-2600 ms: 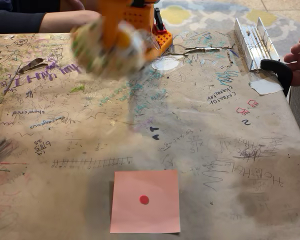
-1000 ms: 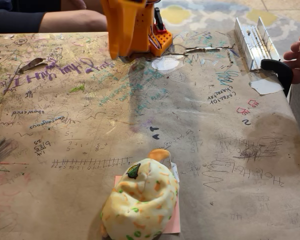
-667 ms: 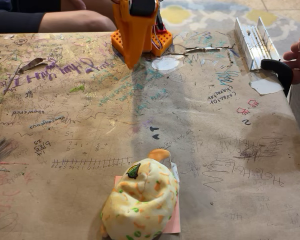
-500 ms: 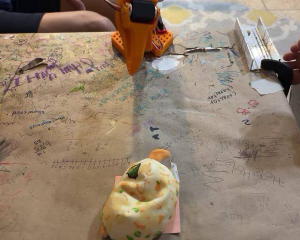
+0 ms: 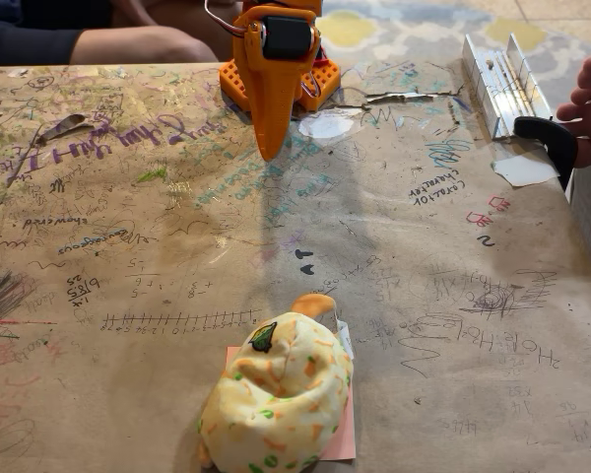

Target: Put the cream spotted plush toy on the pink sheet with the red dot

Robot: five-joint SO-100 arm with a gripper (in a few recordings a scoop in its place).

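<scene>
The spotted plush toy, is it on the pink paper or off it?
On it. The plush toy sits on the pink paper, whose edges peek out beside it. The end effector is far away.

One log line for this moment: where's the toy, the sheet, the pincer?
cream spotted plush toy: resting on salmon-pink paper sheet, dot covered | orange pincer: shut, empty, far from toy, near arm base | placement: looks done

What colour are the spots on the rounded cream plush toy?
Orange and green spots on the plush toy, in the fixed view.
</scene>
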